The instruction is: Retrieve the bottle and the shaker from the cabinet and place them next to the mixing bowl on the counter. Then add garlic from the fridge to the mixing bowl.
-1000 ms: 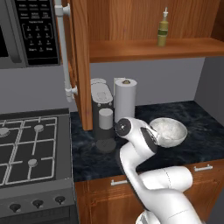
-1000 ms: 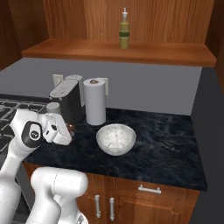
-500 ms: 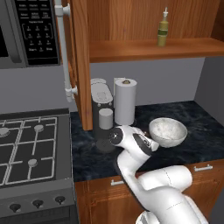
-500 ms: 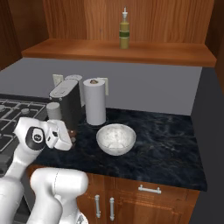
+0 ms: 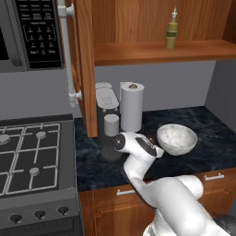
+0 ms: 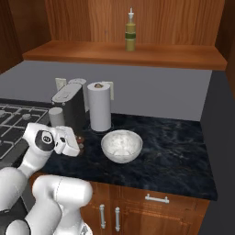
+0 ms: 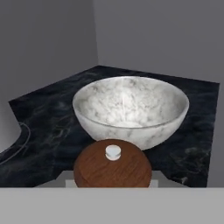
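A green bottle (image 5: 171,29) (image 6: 131,32) stands upright on the open cabinet's shelf. The marble mixing bowl (image 5: 177,138) (image 6: 121,145) (image 7: 130,107) sits on the dark counter. My gripper (image 6: 80,143) is low over the counter just left of the bowl, shut on the shaker (image 6: 81,138) (image 7: 113,168), a round brown wooden one with a white knob. In the hand view the shaker is right in front of the bowl's wall and sits between my fingertips. I cannot tell whether it touches the counter. Garlic and fridge are out of view.
A paper towel roll (image 5: 132,107) (image 6: 99,106), a dark appliance (image 5: 105,103) (image 6: 69,105) and a grey canister (image 5: 111,124) (image 6: 56,116) stand behind my hand. The open cabinet door (image 5: 85,64) hangs above the counter's left end. The stove (image 5: 32,156) lies to the left.
My hand has come down toward the counter with the shaker, staying left of the bowl. Bottle and bowl have not moved.
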### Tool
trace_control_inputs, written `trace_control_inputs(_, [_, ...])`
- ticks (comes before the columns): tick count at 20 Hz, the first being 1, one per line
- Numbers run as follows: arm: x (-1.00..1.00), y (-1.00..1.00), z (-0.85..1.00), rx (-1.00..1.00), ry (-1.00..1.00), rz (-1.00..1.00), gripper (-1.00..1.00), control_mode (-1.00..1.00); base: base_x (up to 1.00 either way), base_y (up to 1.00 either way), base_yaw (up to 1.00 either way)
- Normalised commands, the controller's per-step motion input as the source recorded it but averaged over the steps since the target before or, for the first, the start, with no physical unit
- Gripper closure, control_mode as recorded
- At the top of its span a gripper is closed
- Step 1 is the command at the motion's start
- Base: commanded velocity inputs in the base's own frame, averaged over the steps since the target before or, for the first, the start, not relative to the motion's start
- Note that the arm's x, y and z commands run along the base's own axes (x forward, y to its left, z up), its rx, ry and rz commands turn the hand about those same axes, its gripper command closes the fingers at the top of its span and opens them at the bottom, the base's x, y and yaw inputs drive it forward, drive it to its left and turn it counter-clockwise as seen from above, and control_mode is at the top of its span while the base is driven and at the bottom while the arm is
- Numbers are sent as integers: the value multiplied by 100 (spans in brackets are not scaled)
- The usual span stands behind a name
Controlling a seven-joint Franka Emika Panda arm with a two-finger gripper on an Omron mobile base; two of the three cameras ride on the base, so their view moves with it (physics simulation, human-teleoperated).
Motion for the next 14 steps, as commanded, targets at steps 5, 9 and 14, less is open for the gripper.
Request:
trace_control_inputs(5, [26, -13, -58, -1, 0, -5, 100, -100, 0, 0, 0])
trace_control_inputs(9, [16, -4, -56, -5, -1, -4, 100, -100, 0, 0, 0])
trace_control_inputs(14, [5, -26, -39, -10, 0, -10, 100, -100, 0, 0, 0])
